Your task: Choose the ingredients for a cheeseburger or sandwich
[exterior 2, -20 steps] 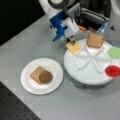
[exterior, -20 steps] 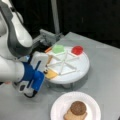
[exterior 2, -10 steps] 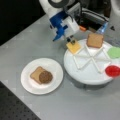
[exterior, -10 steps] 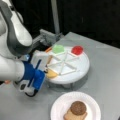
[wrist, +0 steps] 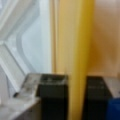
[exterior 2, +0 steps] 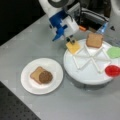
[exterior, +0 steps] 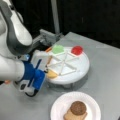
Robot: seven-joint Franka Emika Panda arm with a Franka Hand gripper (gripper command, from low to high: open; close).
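Observation:
My gripper point(exterior 2: 70, 41) is at the divided white tray's point(exterior 2: 85, 73) left rim, with its fingers closed on the yellow-orange cheese square point(exterior 2: 73, 47). The wrist view shows the cheese point(wrist: 75, 50) edge-on, filling the gap between the two black fingers point(wrist: 53, 100). In a front view the cheese point(exterior: 51, 74) pokes out by the gripper point(exterior: 47, 71) at the tray point(exterior: 80, 67) edge. A bread square point(exterior 2: 94, 40), a green leaf point(exterior 2: 114, 52) and a red disc point(exterior 2: 112, 70) lie in other compartments. On the paper plate point(exterior 2: 30, 86) the dark patty point(exterior 2: 45, 77) rests on a bread square point(exterior 2: 36, 73).
The tray stands raised on the grey table, with the plate point(exterior: 95, 105) a short way from it. A grey metal fixture point(exterior 2: 92, 17) and an upright post point(exterior: 55, 17) stand behind the tray. The arm's white body point(exterior: 15, 37) fills a front view's left.

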